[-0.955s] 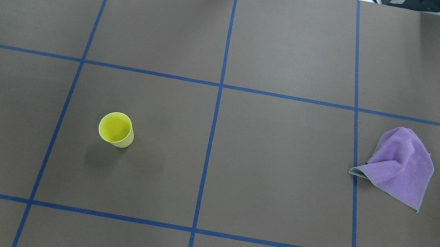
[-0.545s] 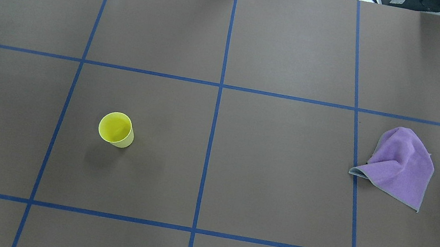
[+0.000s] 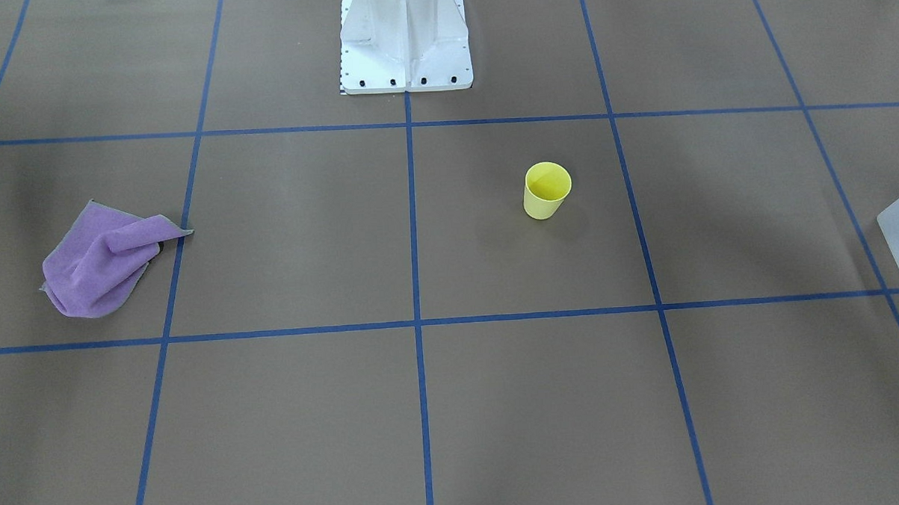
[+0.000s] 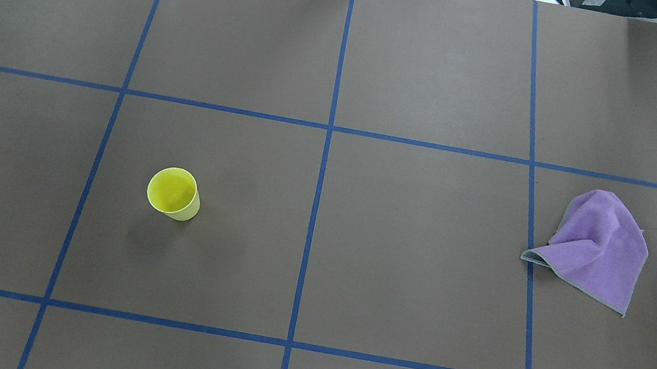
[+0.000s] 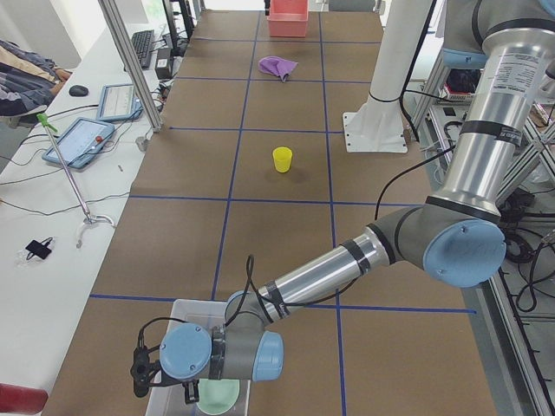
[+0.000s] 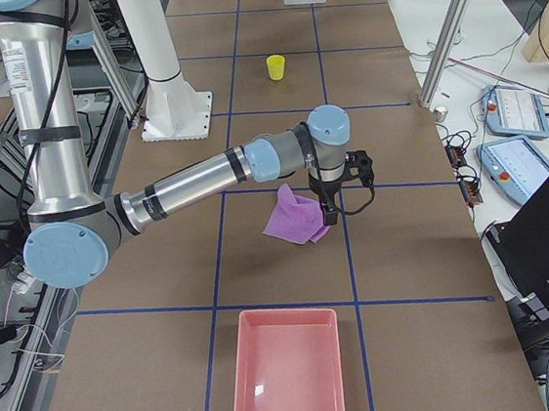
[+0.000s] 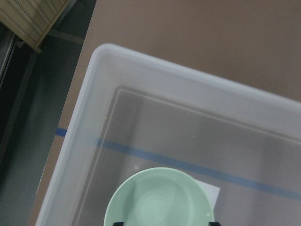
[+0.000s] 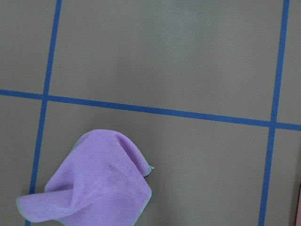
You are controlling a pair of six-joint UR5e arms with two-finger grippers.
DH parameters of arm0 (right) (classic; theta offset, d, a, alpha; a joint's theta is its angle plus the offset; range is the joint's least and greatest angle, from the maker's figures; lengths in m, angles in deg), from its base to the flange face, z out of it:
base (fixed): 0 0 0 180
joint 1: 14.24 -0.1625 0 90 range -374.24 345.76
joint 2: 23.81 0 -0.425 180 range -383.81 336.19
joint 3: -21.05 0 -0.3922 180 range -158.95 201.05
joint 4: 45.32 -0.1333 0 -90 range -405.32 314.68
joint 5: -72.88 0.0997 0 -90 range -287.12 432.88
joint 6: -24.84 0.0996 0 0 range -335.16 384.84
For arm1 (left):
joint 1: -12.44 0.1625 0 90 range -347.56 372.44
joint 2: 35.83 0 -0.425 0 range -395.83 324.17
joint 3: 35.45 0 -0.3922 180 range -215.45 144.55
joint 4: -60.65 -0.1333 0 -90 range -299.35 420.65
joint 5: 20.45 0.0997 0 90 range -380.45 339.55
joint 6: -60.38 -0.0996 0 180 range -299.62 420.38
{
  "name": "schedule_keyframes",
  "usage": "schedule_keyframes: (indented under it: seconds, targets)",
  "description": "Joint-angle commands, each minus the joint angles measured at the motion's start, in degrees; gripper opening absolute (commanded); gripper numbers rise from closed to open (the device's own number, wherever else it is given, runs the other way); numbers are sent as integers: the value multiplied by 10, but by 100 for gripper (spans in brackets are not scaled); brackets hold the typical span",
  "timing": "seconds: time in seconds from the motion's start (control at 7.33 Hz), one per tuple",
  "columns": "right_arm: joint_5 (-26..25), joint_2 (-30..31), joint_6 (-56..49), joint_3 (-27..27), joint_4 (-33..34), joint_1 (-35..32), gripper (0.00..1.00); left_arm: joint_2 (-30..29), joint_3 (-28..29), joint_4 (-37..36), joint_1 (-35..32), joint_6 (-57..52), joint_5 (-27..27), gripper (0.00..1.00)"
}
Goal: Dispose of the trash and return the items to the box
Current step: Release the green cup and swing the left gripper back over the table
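Brown paper with a grid of blue tape covers the table (image 4: 443, 69), and on it you see a yellow cup (image 4: 173, 192) standing upright, well apart from a crumpled purple cloth (image 4: 597, 249). At the table's end on the robot's left stands the box (image 5: 180, 308) — translucent, with a pale green bowl (image 7: 160, 202) inside it. Over this box, above the bowl, hangs the left gripper (image 5: 186, 392); its fingers are open. By the edge of the cloth is the right gripper (image 6: 329, 214) — whether its fingers are open or closed you cannot tell, but they do not touch the cloth. Near the cloth, toward the table's right end, lies a pink tray (image 6: 284, 371).
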Motion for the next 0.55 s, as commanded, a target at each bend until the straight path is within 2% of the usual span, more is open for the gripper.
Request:
schedule_keyframes:
  seconds: [0.0, 0.14, 0.27, 0.41]
  targets:
    - [0, 1, 0, -1, 0, 1, 100, 110, -261, 0, 99, 153, -8, 99]
    - [0, 1, 0, -2, 0, 3, 100, 129, -343, -1, 153, 232, 4, 98]
    - [0, 1, 0, -3, 0, 4, 100, 134, -399, -1, 204, 249, 7, 98]
    - [1, 1, 0, -4, 0, 5, 100, 113, -428, -2, 250, 272, 24, 97]
